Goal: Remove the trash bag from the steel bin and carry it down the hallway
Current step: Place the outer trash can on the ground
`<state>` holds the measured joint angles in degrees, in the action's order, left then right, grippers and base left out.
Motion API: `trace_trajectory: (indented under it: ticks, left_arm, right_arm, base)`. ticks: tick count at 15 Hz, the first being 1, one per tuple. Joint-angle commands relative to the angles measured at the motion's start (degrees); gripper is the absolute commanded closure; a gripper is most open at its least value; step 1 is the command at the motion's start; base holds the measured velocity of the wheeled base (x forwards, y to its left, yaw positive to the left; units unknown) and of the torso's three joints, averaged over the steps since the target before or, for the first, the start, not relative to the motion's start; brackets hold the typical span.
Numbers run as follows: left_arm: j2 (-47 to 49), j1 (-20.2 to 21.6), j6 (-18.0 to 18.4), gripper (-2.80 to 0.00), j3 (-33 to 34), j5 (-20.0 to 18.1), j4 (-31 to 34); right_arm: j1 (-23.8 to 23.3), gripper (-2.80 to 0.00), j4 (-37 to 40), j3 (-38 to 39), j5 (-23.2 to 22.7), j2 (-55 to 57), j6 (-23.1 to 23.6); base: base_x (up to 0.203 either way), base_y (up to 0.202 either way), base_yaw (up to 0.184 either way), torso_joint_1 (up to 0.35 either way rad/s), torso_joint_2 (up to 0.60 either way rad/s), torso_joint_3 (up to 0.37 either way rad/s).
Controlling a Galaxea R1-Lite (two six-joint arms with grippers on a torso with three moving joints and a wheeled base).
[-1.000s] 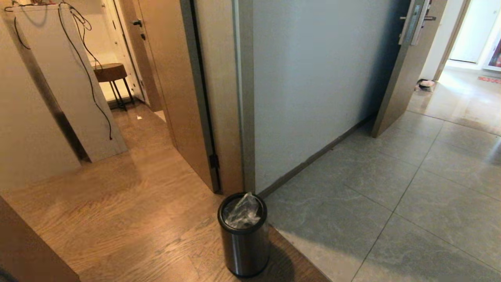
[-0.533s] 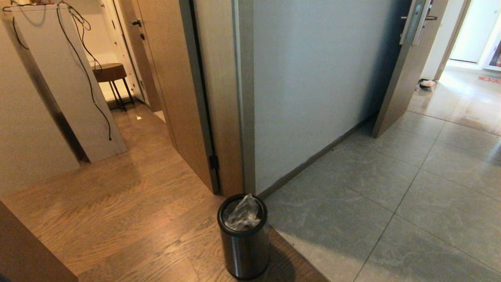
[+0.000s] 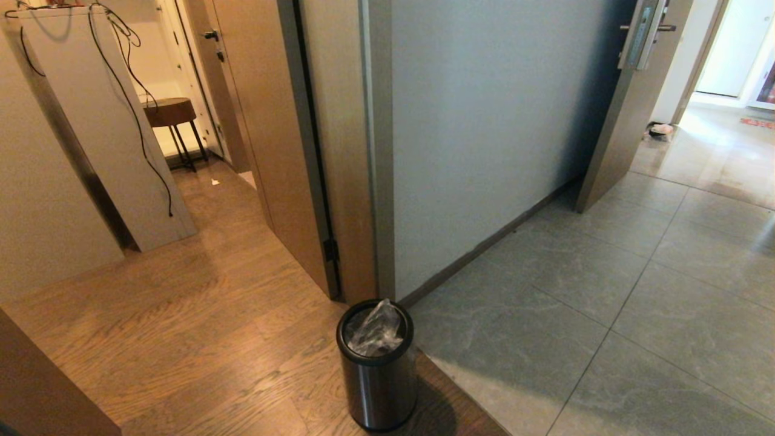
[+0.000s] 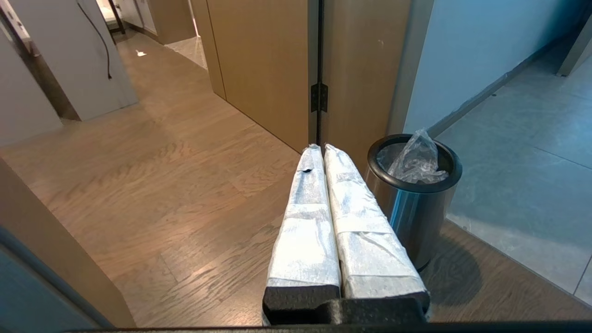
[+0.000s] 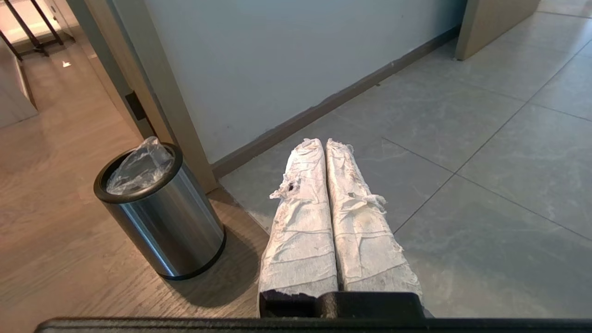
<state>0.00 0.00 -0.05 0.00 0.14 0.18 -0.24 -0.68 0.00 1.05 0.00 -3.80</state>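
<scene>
Wood-grain flooring (image 3: 181, 339) meets grey marble-look tile (image 3: 605, 290) along a seam running just past the steel bin (image 3: 378, 375). Hallway (image 3: 714, 151): the tile runs on past an open door (image 3: 629, 103) to a brighter stretch, well apart from both end effectors. Grey wall (image 3: 484, 133) with a dark baseboard stands behind the bin; a tan door panel (image 3: 266, 121) with a black hinge is just beside it.

Steel bin: upright, shiny cylinder, black rim and black base ring, standing on the wood right at the seam. Seen from the left wrist camera, the bin (image 4: 414, 203) is near and just to the right of the left end effector (image 4: 322, 149). Seen from the right wrist camera, the bin (image 5: 159, 217) is near and to the left of the right end effector (image 5: 323, 143).

Trash bag (image 3: 375, 330): clear crinkled plastic, inside the bin, bunched top poking just above the rim. No end effector touches it.

Left end effector: wrapped fingers (image 4: 305, 222) pressed together along their length, closed, gripping nothing, above the wood floor. Right end effector: wrapped, frayed fingers (image 5: 300, 231) pressed together, closed, gripping nothing, above the floor seam. Neither arm is visible from the head camera.

Far back left: a round stool (image 3: 171, 112) on dark legs, and black cables (image 3: 130, 91) hanging down a pale panel.
</scene>
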Motion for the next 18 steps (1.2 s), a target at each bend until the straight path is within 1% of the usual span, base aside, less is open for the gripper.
trace_trajectory:
  ticks: [1,5,18]
  left_arm:
    - [0.0,0.0,-0.2,0.0,0.0,0.0,0.0]
    - [0.0,0.0,-0.3,0.0,0.0,0.0,0.0]
    - [0.0,0.0,-0.3,0.0,0.0,0.0,0.0]
  right_arm:
    - [0.0,0.0,-0.1,0.1,0.0,0.0,0.1]
    - [0.0,0.0,-0.1,0.1,0.0,0.0,0.1]
    - [0.0,0.0,-0.1,0.1,-0.1,0.0,0.3]
  base:
    - [0.0,0.0,0.0,0.0,0.0,0.0]
    - [0.0,0.0,0.0,0.002,0.0,-0.08]
    - [0.0,0.0,0.0,0.002,0.0,-0.191]
